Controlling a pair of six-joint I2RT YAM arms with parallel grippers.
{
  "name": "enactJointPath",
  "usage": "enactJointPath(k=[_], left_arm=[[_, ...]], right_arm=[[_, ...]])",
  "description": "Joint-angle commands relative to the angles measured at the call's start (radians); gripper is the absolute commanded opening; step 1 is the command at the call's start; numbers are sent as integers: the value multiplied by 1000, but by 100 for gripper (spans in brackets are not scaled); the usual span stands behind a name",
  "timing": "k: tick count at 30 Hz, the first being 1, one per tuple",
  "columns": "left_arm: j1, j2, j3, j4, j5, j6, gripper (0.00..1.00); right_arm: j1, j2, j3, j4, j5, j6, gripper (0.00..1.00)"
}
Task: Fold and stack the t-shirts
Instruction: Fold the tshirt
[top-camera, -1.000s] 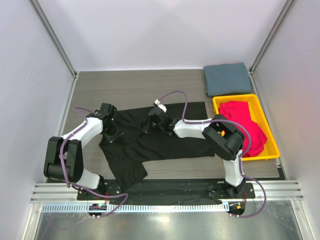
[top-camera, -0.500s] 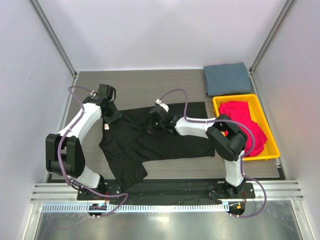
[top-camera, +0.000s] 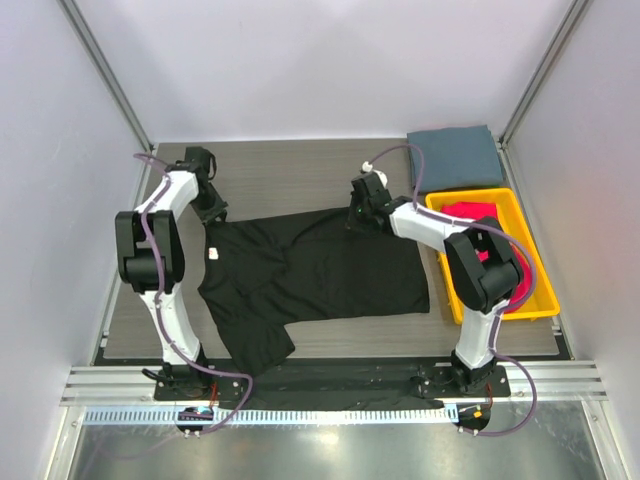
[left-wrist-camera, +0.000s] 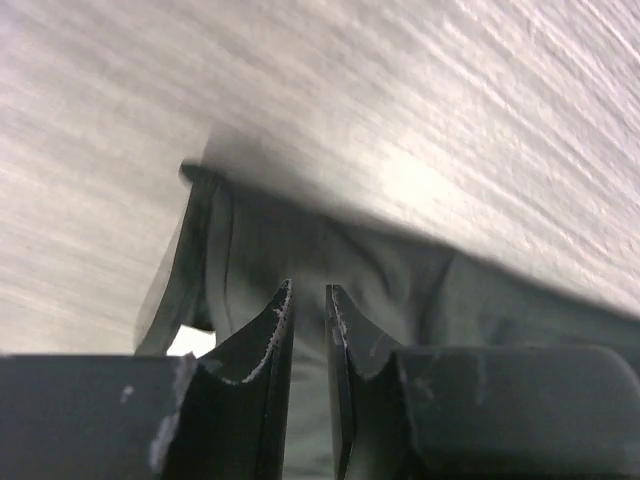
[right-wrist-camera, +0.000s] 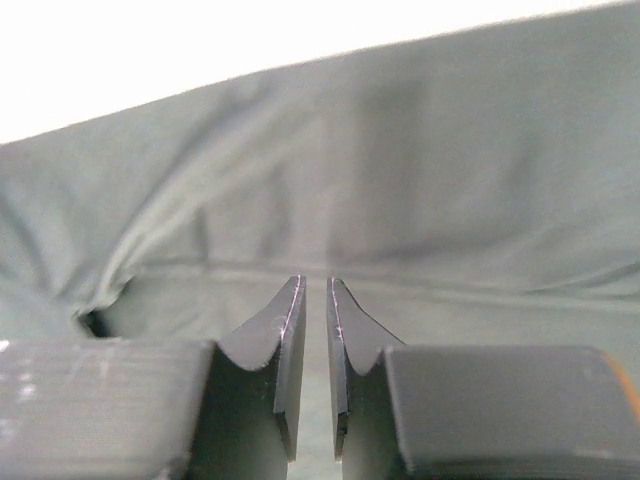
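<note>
Black t-shirt (top-camera: 320, 275) flat on the counter (top-camera: 280, 170), mid-frame: spreading step.
Top view: left claw (top-camera: 209, 208) at upper-left corner, right claw (top-camera: 359, 214) at top edge. Wrist views: each parted a slit, clamping nothing visible. Next, likely: spread the shirt further.

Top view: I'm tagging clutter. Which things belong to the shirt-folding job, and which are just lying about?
Job: black t-shirt, grey-blue t-shirt, magenta t-shirts, yellow tray, table.
Lying about: nothing.
</note>
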Motion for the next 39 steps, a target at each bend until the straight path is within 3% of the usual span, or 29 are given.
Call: enactJointPath(k=[1,10,20,28,31,34,39], left_arm=[[30,50,72,-27,-20,29,19],[105,205,152,-5,-32,44,18],[110,319,300,50,34,44,18],[110,491,708,-55,121,101,18],[111,465,806,-126,98,153,20],[110,378,758,-134,92,141,22],[98,40,315,-21,72,87,25]], right_arm=[[-48,8,58,-26,47,-107,19],[-197,131,84,-35,143,-205,18],[-240,252,222,-35,153,-224,17],[-275,332,366,-81,142,-233,18],[-275,292,397,-118,131,-254,20],[-275,231,374,-138,136,-261,24],[-275,73,302,-145,105,-229,32]])
